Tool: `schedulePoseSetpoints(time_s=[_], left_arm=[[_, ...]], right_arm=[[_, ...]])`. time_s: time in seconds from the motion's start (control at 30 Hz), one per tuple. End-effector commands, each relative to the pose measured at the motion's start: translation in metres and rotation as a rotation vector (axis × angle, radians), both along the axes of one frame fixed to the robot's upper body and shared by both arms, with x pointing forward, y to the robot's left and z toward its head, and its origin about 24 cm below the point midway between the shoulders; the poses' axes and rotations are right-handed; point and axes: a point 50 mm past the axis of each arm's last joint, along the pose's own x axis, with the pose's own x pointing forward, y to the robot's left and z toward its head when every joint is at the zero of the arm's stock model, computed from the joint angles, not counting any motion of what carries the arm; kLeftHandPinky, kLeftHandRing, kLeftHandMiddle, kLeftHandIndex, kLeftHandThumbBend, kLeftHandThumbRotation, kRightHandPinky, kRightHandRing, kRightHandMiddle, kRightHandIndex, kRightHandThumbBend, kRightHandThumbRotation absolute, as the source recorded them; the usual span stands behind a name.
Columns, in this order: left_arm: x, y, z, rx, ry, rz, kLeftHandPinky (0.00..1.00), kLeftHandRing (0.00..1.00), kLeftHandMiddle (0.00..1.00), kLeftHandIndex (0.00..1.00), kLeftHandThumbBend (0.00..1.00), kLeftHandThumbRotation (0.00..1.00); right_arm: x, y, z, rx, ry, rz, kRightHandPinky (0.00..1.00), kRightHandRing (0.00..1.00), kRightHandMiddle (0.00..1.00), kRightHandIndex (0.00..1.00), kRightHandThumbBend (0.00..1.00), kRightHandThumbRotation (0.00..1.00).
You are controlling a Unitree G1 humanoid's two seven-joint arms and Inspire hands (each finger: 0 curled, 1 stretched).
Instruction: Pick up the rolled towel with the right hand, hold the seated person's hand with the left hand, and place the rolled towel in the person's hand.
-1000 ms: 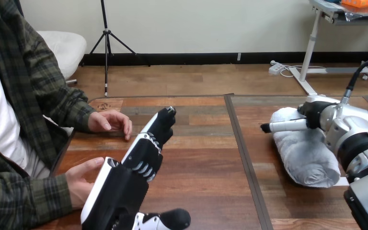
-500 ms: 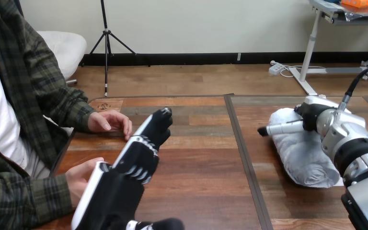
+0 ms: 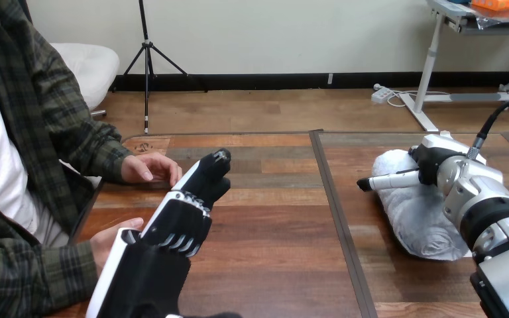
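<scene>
The left hand [image 3: 179,218] is held open with fingers straight above the wooden table [image 3: 278,252]. The person's upper hand [image 3: 147,167] is laid on the table just beside its fingertips, and the person's lower hand [image 3: 109,242] is seen close against its outer edge. The right hand [image 3: 437,160] is set on the far end of the rolled towel [image 3: 421,225], which lies on the table beneath it; whether the towel is gripped cannot be told.

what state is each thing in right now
rolled towel, rolled, lying on the table
right hand, on the towel's far end
left hand, open, fingers straight, beside the person's nearer hand
person's nearer hand, not gripped
person's farther hand, resting flat on the table
</scene>
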Motion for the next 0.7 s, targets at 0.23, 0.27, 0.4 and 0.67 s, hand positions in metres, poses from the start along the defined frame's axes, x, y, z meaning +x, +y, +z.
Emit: schedulePoseSetpoints(time_s=[0.23, 0.27, 0.4, 0.67], left_arm=[[-0.003, 0.004, 0.018, -0.029, -0.112, 0.02, 0.94, 0.95, 0.94, 0.89, 1.0, 0.44], [-0.003, 0.004, 0.019, -0.031, -0.113, 0.02, 0.94, 0.95, 0.94, 0.89, 1.0, 0.44], [-0.003, 0.005, 0.019, -0.042, -0.141, 0.033, 0.92, 0.94, 0.94, 0.89, 1.0, 0.43], [-0.004, 0.006, 0.019, -0.038, -0.18, 0.05, 0.9, 0.93, 0.93, 0.89, 1.0, 0.44]], right_arm=[[-0.009, 0.018, -0.025, -0.086, 0.047, 0.069, 0.71, 0.84, 0.88, 0.95, 1.0, 0.75], [-0.009, 0.018, -0.025, -0.095, 0.049, 0.074, 0.72, 0.84, 0.88, 0.95, 1.0, 0.75], [-0.011, 0.02, -0.028, -0.105, 0.048, 0.081, 0.73, 0.84, 0.87, 0.95, 1.0, 0.76], [-0.013, 0.02, -0.032, -0.134, 0.046, 0.1, 0.74, 0.79, 0.81, 0.96, 1.0, 0.74]])
